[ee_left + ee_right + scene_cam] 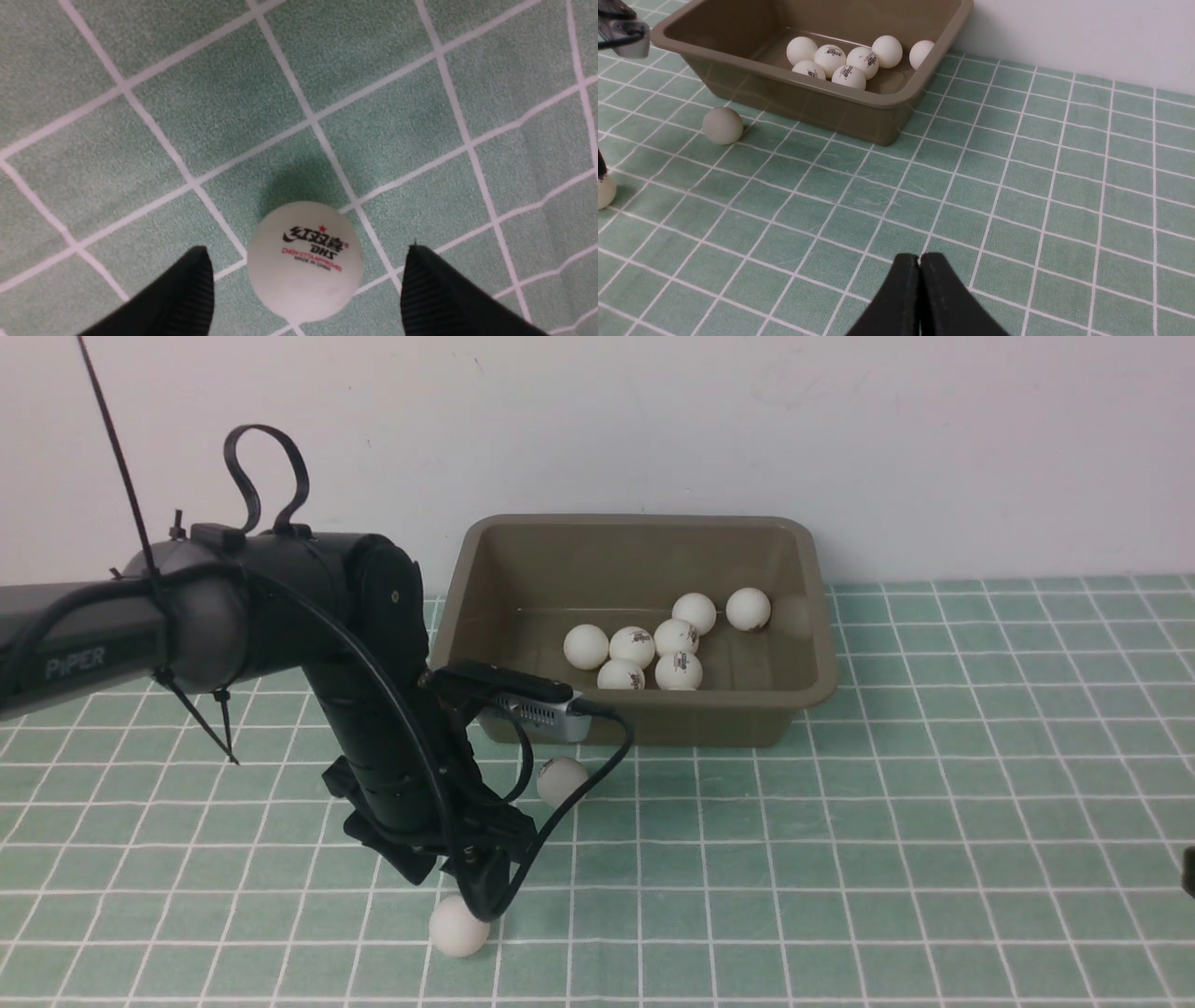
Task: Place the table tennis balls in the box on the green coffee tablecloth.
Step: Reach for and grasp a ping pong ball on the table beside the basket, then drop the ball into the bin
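Observation:
The olive-brown box (644,521) stands at the back of the green coffee tablecloth (934,803), with several white table tennis balls (653,649) inside it. One loose ball (561,780) lies just in front of the box. Another ball (458,926) lies nearer the front, directly under my left gripper (464,889). In the left wrist view my left gripper (307,248) is open, with this logo-printed ball (306,280) between its fingers (191,289) and a gap on both sides. My right gripper (919,256) is shut and empty, high over the cloth to the right of the box (896,100).
A white wall rises right behind the box. My left arm (280,607) reaches in from the left, and its wrist camera (537,709) with a looping cable hangs in front of the box's left front corner. The loose ball (722,125) also shows in the right wrist view.

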